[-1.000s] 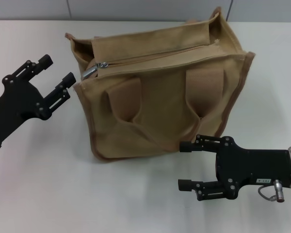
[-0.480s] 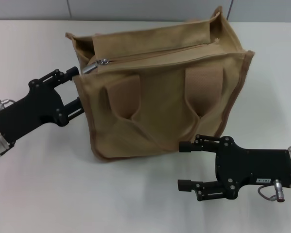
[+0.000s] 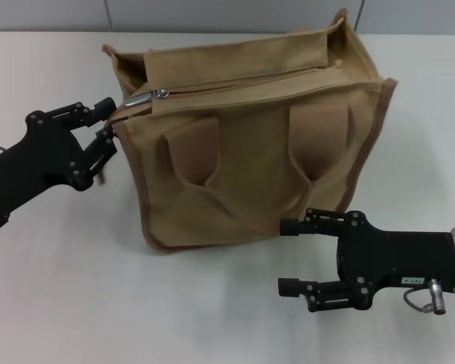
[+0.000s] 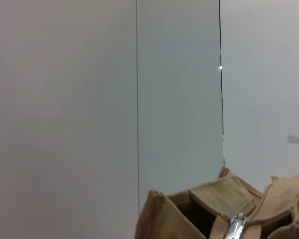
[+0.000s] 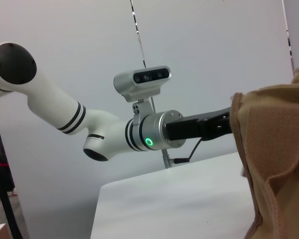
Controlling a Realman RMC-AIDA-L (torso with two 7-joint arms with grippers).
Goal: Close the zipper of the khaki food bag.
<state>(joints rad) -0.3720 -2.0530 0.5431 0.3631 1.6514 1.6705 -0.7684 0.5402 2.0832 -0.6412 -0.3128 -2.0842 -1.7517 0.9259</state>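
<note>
Left hand (image 3: 105, 125) sits at the bag's left top corner, its fingertips just beside the silver pull tab (image 3: 140, 98). Whether they have pinched the tab or the corner fabric can't be told from the head view; fingers look fairly close together but not clearly clamped. The left wrist view shows the tab (image 4: 235, 226) at the frame's edge and none of that arm's own fingers. Placement makes sense: the tab lies at this left end of the zipper (image 3: 243, 82), so the closing pull has to start here and run along the top panel toward the far right end.

Right hand (image 3: 292, 258) hovers over the desk (image 3: 61, 296) by the front lower right of the khaki food bag (image 3: 250, 167), fingers spread wide, holding nothing. Upper fingertip is close to the bag's bottom front edge, contact unclear. Probably parked there to brace the bag once the pull begins (a guess).

Bag stands upright mid-desk, two handles flopped down the front face, slot along the top looking mostly unclosed.

Versus half a second ago: left hand has risen slightly and shifted, from beside the bag's left side wall to the corner by the tab. Tab still sticks out leftward toward the fingers, only tilted up slightly. A second ago that hand was just beside the bag's left edge with fingers spread wider. Right hand and bag body unchanged.
</note>
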